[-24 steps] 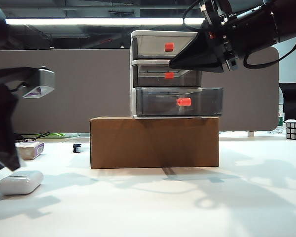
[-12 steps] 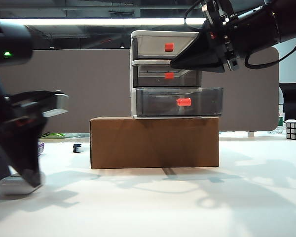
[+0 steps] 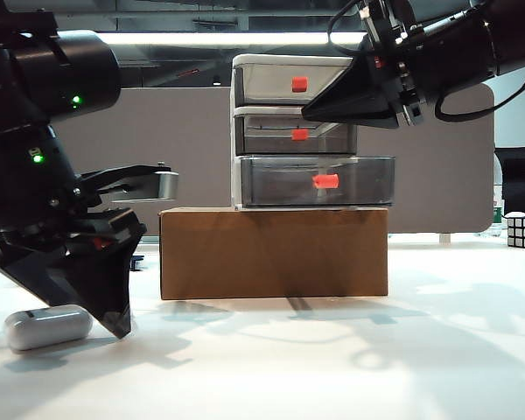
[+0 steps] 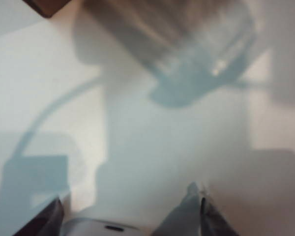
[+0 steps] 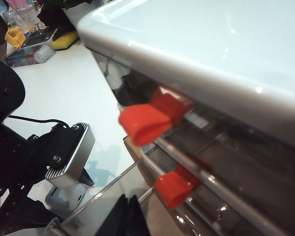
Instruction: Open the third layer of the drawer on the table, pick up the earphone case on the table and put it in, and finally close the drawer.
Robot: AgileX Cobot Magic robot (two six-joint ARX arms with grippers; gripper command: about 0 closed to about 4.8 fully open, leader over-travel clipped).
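White table (image 3: 402, 367) carries the drawer (image 3: 311, 131), third layer (image 3: 319, 181) pulled out. My right gripper (image 3: 311, 112), jaws together, hovers there. My left gripper (image 4: 130, 216), spread, straddles the case (image 3: 45, 327): light, rigid, slippery, so I'd pinch its long sides.

We see both ends of the earphone case (image 3: 42, 325) in front of the left gripper. In the left wrist view the whole picture is blurred, and its edge cuts off most of the case (image 4: 101, 228). The right gripper (image 5: 128, 214) shows plainly by the drawers in the exterior view, with its jaws shut.
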